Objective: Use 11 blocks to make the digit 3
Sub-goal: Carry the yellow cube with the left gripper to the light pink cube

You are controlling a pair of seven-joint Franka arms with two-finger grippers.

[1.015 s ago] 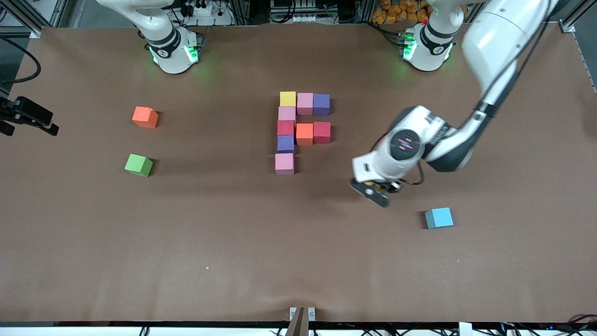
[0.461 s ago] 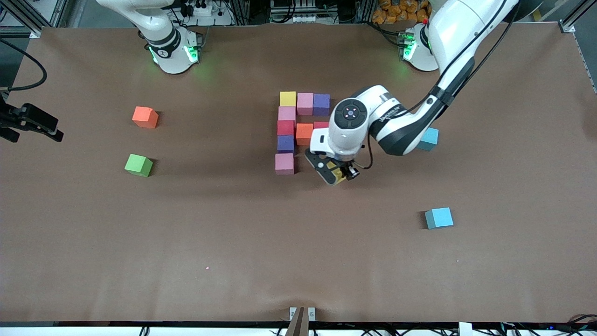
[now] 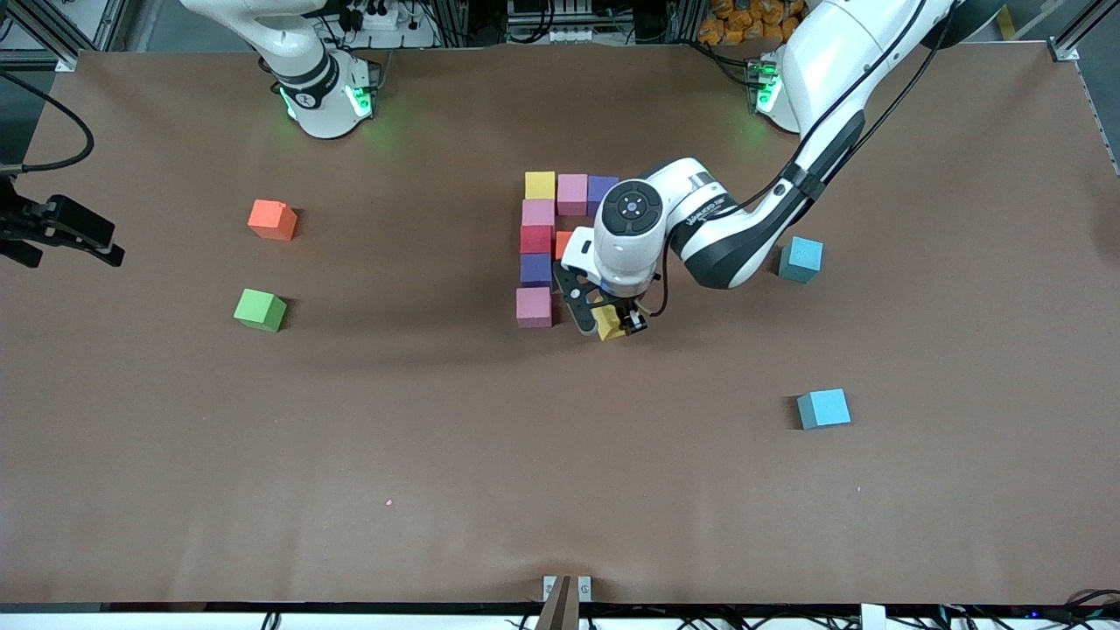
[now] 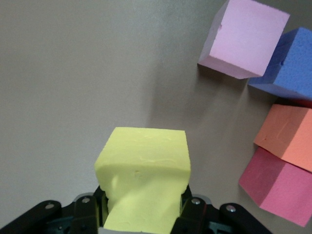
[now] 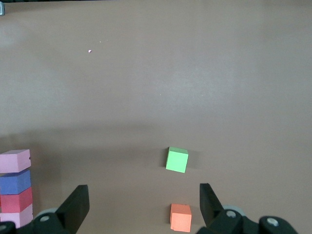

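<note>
Left wrist view: left gripper (image 4: 144, 214) fingers clamped on matte foam yellow cube (image 4: 144, 168); right gripper (image 5: 144, 207) fingers spread, idle.

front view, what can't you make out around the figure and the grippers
- Orange block in the figure: front view, mostly covered by the left arm's wrist; the red block beside it is hidden there, seen only in the left wrist view.
- Purple block: front view, partly covered by the same wrist.
- Yellow block in the left gripper: exactly how high it is held above the table, no view tells.
- Right gripper: front view, cut off by the edge.
</note>
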